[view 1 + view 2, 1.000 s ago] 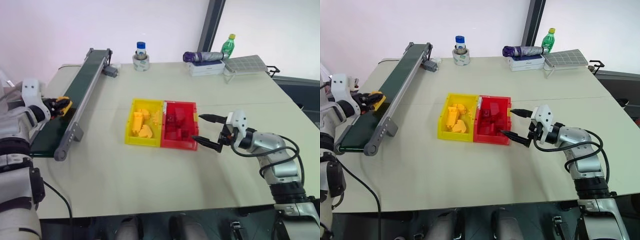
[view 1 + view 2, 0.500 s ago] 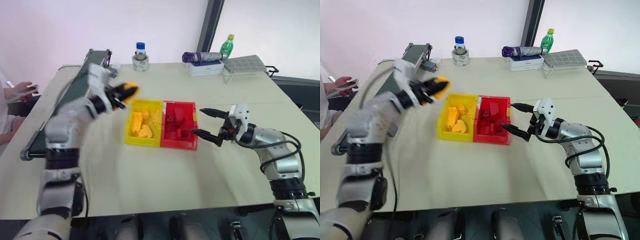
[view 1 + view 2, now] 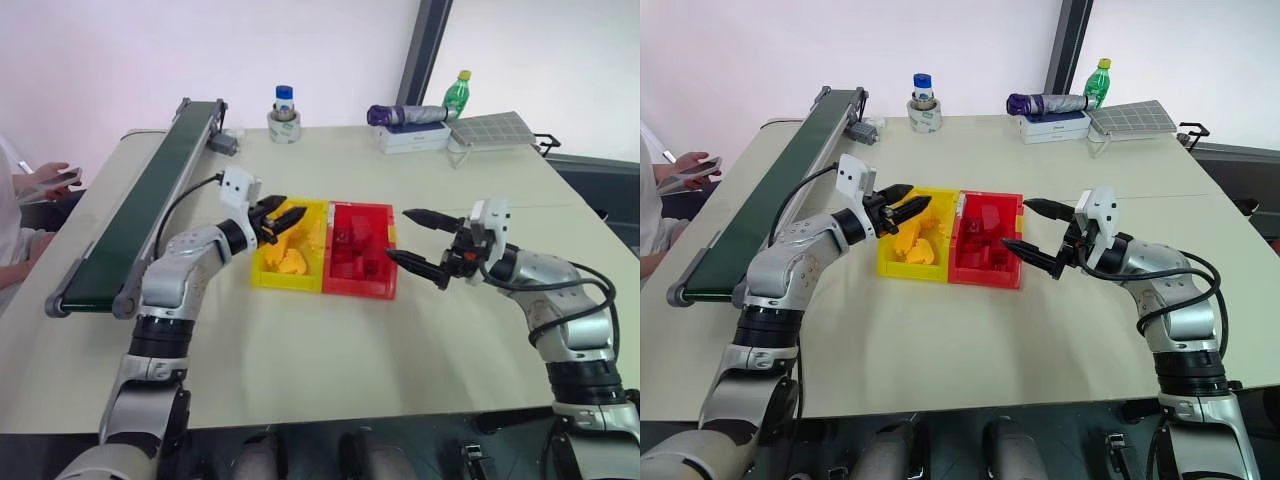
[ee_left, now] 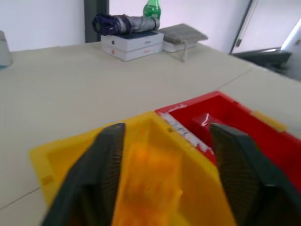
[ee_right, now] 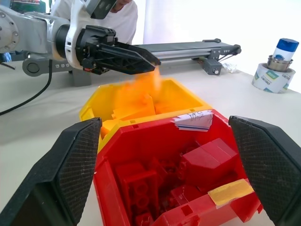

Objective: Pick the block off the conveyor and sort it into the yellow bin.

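L tool (image 3: 288,216) over the yellow bin (image 3: 262,277), jaws apart; the block (image 5: 143,88) shows as an orange blur just below them, dropping into the bin, nothing gripped. R tool (image 3: 418,240) open w/ nothing held, beside the red bin (image 3: 360,290). We judge the block light, rigid, smooth plastic; best pinched across flat sides, not the steps.

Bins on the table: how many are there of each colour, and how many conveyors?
Yellow bin: 1
Red bin: 1
Conveyor: 1
Total: 3
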You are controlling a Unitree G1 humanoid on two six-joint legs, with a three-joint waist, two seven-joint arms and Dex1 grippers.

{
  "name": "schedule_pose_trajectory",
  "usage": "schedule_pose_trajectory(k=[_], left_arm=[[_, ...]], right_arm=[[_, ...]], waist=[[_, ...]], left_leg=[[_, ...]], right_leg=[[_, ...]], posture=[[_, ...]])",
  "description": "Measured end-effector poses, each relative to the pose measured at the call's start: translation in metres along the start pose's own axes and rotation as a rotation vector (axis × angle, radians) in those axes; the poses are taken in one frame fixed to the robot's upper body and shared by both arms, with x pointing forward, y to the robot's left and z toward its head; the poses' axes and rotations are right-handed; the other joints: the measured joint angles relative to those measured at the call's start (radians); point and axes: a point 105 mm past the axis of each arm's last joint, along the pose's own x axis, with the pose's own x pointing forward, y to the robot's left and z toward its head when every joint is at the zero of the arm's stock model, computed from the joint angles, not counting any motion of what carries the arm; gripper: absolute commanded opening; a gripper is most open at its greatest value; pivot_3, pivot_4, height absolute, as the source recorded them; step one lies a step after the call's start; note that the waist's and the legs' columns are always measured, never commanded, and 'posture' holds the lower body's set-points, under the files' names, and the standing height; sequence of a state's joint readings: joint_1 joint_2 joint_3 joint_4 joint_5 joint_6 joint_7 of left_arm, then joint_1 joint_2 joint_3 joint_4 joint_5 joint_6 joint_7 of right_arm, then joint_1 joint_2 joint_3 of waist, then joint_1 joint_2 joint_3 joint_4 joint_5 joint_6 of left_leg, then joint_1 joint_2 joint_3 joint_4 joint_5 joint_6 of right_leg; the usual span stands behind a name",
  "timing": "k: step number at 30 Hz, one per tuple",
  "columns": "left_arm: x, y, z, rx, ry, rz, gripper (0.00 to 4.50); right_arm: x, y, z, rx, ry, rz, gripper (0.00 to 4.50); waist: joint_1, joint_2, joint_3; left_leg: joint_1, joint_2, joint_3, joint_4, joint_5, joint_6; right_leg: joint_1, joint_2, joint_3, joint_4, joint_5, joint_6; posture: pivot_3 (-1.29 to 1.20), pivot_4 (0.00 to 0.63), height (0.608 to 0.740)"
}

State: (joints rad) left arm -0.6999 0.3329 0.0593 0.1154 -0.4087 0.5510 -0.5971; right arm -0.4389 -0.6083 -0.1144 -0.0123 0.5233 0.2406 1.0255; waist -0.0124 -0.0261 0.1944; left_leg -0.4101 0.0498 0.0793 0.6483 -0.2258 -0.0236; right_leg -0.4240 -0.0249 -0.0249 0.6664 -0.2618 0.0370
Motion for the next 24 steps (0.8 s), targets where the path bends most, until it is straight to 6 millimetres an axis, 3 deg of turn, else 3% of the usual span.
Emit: schedule_pose_trajectory(k=[7,12,18,24], left_arm=[[-0.028,0.023,0.016,0.050,-0.042,0.071,4.46],[-0.072,0.037,0.020,0.108,0.001,0.072,4.46],[-0.117,0.056,0.013,0.145,0.072,0.138,4.46],[-0.147,0.064,0.006,0.181,0.110,0.174,4.46]], right_arm=[[-0.001,0.000,0.000,-0.010,-0.002,-0.005,4.50],[-0.006,0.001,-0.004,-0.005,0.005,-0.010,4.50],[-0.008,0.000,-0.006,-0.009,0.012,0.000,4.50],[-0.009,0.000,-0.007,-0.022,0.021,0.007,4.50]], waist=[[-0.004,0.000,0.000],[-0.003,0.000,0.000],[-0.001,0.000,0.000],[0.001,0.000,0.000]], left_leg=[[0.000,0.001,0.000,-0.001,0.000,0.000],[0.000,0.001,0.001,-0.001,0.000,0.000],[0.000,0.001,0.001,-0.001,0.000,0.000],[0.000,0.001,0.001,-0.001,0.000,0.000]], right_leg=[[0.000,0.001,0.000,0.000,0.000,0.000],[0.000,-0.001,0.000,-0.001,0.000,0.000],[0.000,-0.001,-0.001,-0.001,0.000,-0.001],[-0.001,-0.002,-0.001,-0.001,-0.001,-0.002]], posture=[[0.00,0.150,0.740],[0.00,0.150,0.740],[0.00,0.150,0.740],[0.00,0.150,0.740]])
